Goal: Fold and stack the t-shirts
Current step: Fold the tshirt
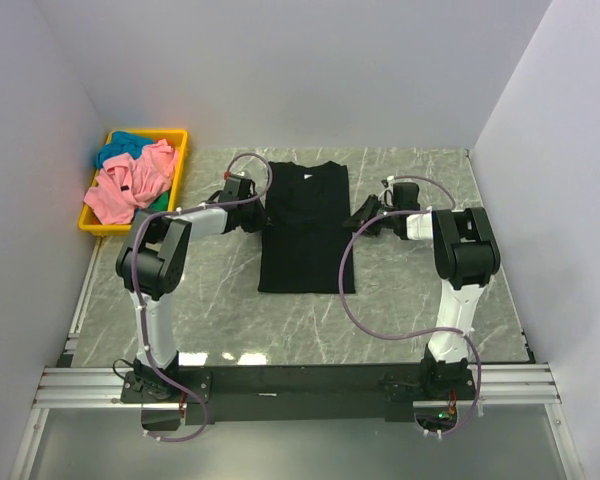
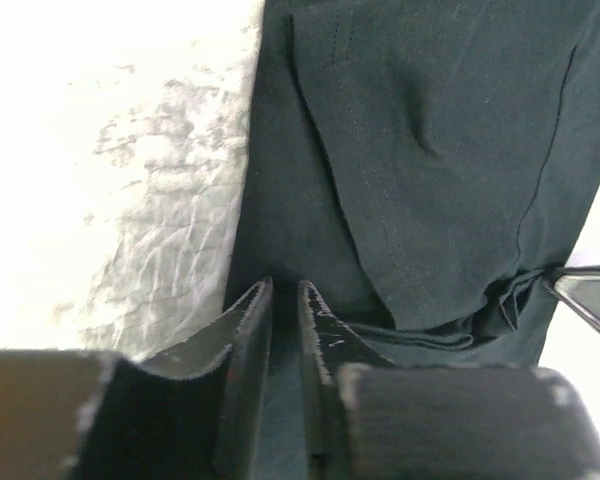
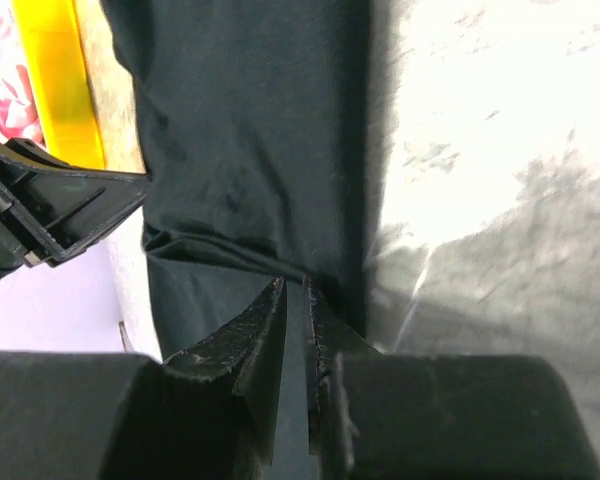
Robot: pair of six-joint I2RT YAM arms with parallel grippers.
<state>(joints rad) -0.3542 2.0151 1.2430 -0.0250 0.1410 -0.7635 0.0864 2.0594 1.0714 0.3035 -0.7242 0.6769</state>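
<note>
Our left fingers (image 2: 245,330) are squeezed almost together, with only a thin slit between them, just over the 9 o'clock edge of the black t-shirt (image 1: 305,235). Our right fingers (image 3: 255,340) are closed but empty just over the same shirt at its 3 o'clock edge, and the cloth lies beneath each pair. In each wrist view we can see the tip of the opposite arm's fingers at the far side of the fabric.

From above, the black t-shirt lies flat on the grey marbled surface (image 1: 400,300) at the centre. It forms a long narrow rectangle, with the collar toward 12 o'clock and the hem toward 6 o'clock. At 10 o'clock, well apart from it, we see a yellow bin (image 1: 184,148). It holds a crumpled pink t-shirt (image 1: 130,185), with a teal t-shirt (image 1: 125,145) bunched behind it toward the bin's 12 o'clock end.
</note>
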